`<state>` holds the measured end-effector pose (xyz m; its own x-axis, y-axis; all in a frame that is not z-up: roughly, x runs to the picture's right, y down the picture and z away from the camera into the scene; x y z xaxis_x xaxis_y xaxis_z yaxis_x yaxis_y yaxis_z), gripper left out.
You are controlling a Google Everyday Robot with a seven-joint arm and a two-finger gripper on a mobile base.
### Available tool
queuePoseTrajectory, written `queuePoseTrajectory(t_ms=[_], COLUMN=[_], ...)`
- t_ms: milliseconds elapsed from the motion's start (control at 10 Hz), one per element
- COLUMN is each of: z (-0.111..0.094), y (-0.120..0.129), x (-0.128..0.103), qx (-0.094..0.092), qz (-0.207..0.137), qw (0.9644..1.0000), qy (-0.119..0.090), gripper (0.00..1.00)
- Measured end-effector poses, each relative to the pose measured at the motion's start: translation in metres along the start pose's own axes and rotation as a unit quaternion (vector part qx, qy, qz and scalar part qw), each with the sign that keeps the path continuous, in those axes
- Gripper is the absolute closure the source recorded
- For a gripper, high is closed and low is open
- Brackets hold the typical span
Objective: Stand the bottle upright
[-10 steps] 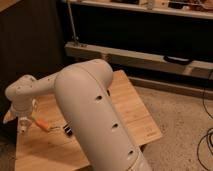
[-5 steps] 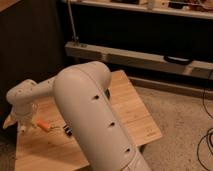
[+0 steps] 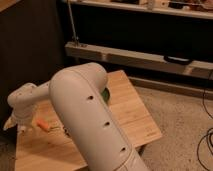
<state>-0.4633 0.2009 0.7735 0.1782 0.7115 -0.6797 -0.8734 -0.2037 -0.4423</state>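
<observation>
While one gripper [image 3: 14, 125] hangs wide open, nothing visibly held, at edge of table [image 3: 135, 117]: one orange stick [image 3: 42, 124] beside.

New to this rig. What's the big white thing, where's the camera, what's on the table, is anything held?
The big white shape is the robot's one arm, filmed by a single camera close above it; where that camera is mounted I can't tell. The arm reaches left over a wooden table. Its gripper hangs open at the table's left edge, holding nothing. Beside it lies a small orange stick; something green peeks out behind the arm. No bottle shows; the arm may be hiding it.
</observation>
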Motion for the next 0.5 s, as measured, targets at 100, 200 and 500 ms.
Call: queuePoseTrajectory(t_ms=[100, 200, 500], z=[0.002, 0.007, 0.014], y=[0.0, 0.003, 0.003], x=[-0.001, 0.0, -0.006], qx=[-0.009, -0.018, -0.043], qz=[-0.003, -0.008, -0.016], qw=[0.9999, 0.9998, 0.9989], qy=[-0.004, -0.005, -0.008], gripper=[0.2, 0.2, 0.2])
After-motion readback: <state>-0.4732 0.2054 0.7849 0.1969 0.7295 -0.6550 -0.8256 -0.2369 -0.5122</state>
